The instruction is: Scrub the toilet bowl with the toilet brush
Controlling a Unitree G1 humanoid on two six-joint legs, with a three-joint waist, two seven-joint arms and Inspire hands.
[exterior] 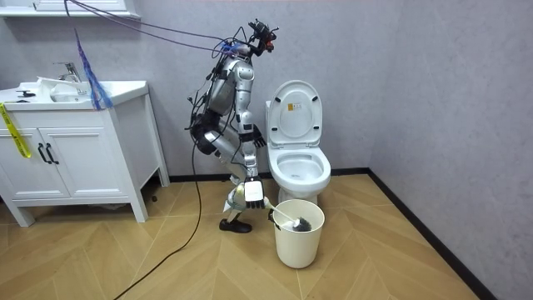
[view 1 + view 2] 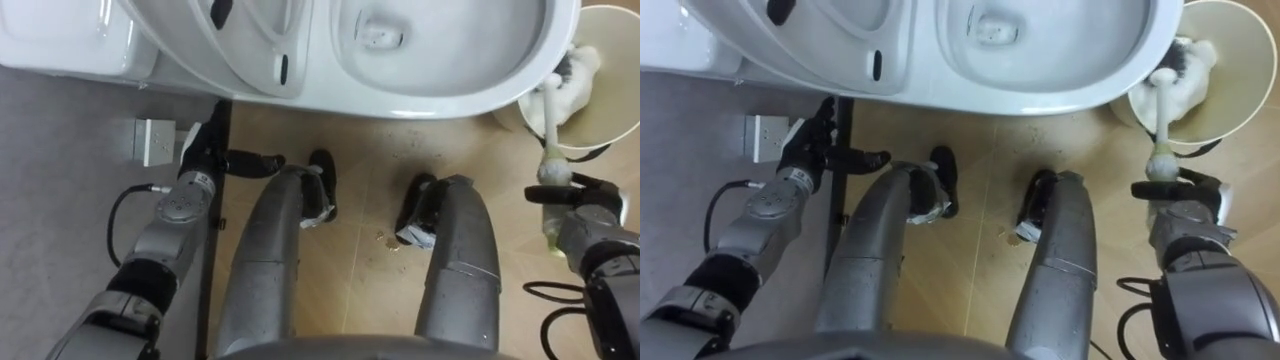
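While my right hand (image 2: pixel 580 196) fingers grip brush (image 2: pixel 549 112) in bucket (image 2: pixel 612 95), left hand (image 2: pixel 205 152) hangs open; I fear head snagging rim, tipping bucket, dripping before toilet (image 2: pixel 440 92).

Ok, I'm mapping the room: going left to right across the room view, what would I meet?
Sink cabinet → robot's right hand → bucket. The toilet overlaps the bucket, so I leave it unplaced.

We are bending forward, holding our left hand (image 2: pixel 205 152) low with fingers relaxed, while our right hand (image 2: pixel 578 200) is curling round the brush (image 2: pixel 551 120).
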